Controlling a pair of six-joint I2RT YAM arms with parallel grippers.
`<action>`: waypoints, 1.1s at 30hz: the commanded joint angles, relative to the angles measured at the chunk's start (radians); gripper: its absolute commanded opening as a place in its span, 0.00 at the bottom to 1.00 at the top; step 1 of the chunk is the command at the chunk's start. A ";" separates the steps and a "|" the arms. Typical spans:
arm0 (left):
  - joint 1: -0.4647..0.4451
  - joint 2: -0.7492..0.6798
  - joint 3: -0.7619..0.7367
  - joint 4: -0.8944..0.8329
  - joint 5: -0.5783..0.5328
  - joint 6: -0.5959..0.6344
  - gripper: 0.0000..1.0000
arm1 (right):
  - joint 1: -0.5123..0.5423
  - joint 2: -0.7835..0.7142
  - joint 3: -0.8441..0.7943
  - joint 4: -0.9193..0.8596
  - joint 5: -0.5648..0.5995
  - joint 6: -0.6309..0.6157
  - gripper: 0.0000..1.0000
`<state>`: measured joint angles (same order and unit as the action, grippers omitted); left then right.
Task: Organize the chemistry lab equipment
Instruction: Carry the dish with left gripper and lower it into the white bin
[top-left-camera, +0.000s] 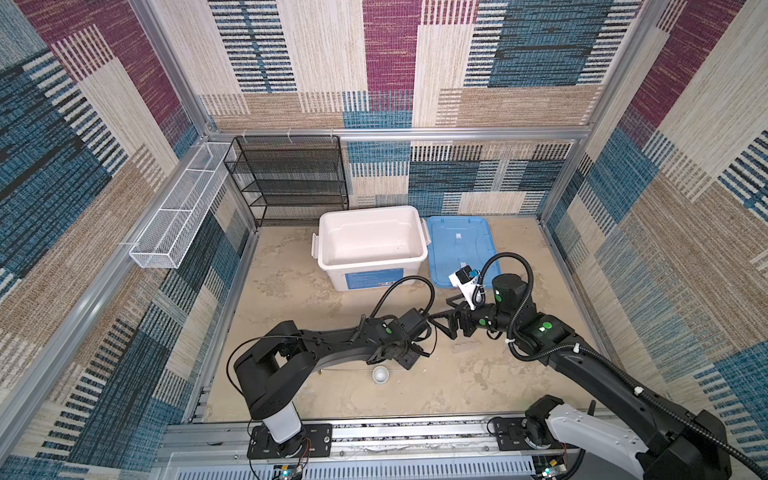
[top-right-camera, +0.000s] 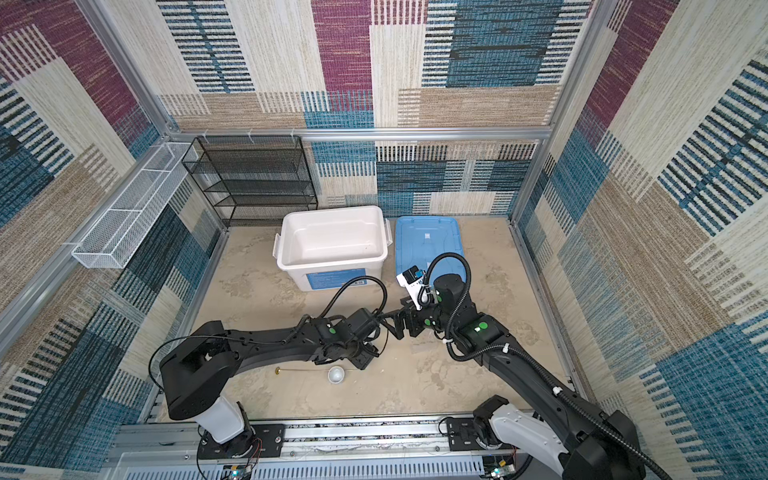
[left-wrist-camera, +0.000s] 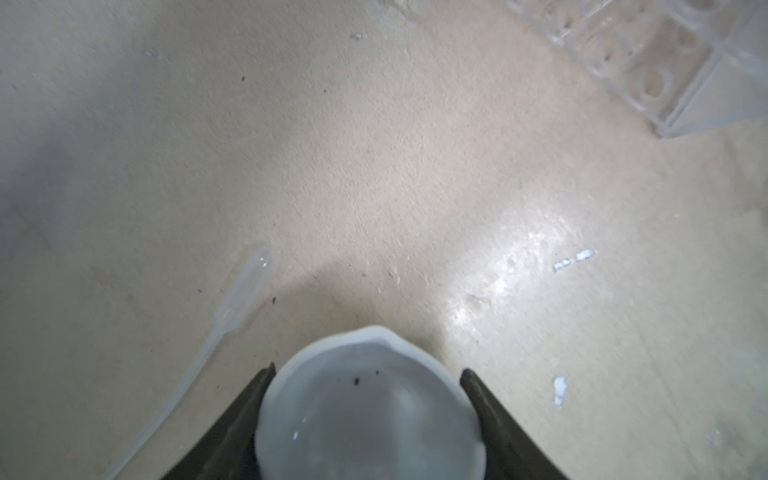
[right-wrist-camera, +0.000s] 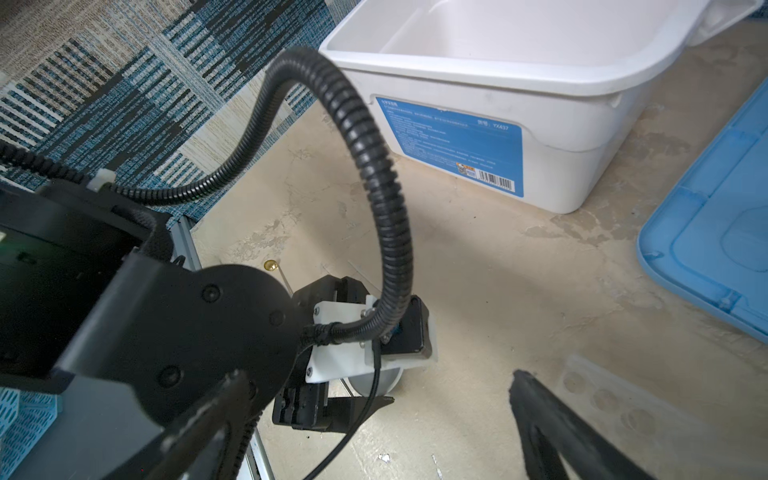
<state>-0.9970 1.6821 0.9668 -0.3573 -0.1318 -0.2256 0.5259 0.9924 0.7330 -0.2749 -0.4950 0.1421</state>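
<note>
A small white bowl (left-wrist-camera: 370, 415) rests on the tan table (top-left-camera: 291, 299), but it is hidden under my left gripper in both top views (top-left-camera: 380, 374) (top-right-camera: 336, 374). My left gripper (left-wrist-camera: 365, 372) reaches down over it, a dark finger pressed against each side of its rim. A thin clear pipette (left-wrist-camera: 245, 291) lies just beside the bowl. The brass-tipped rod (top-right-camera: 291, 370) lies left of the bowl, its brass end (right-wrist-camera: 271, 264) just in front of my left arm. The clear plastic rack (left-wrist-camera: 648, 62) (right-wrist-camera: 615, 399) lies under my right gripper (top-left-camera: 442, 316), which hovers open and empty.
A big white bin (top-left-camera: 374, 264) stands open at the back middle, its blue lid (top-left-camera: 457, 241) flat on the table to its right. A black mesh shelf (top-left-camera: 291, 178) stands in the back left corner. A white wire basket (top-left-camera: 174, 224) hangs on the left wall.
</note>
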 joint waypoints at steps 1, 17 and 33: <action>0.006 -0.021 0.011 -0.015 -0.004 -0.048 0.65 | 0.000 -0.015 -0.002 0.041 0.003 0.013 0.99; 0.157 -0.311 0.173 -0.229 0.048 -0.055 0.55 | 0.001 -0.061 0.122 0.114 0.072 0.016 0.99; 0.443 -0.137 0.552 -0.385 0.191 -0.013 0.53 | 0.001 0.267 0.430 0.174 0.160 0.056 0.99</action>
<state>-0.5823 1.5063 1.4616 -0.7059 0.0128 -0.2584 0.5259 1.2186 1.1233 -0.1249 -0.3729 0.1627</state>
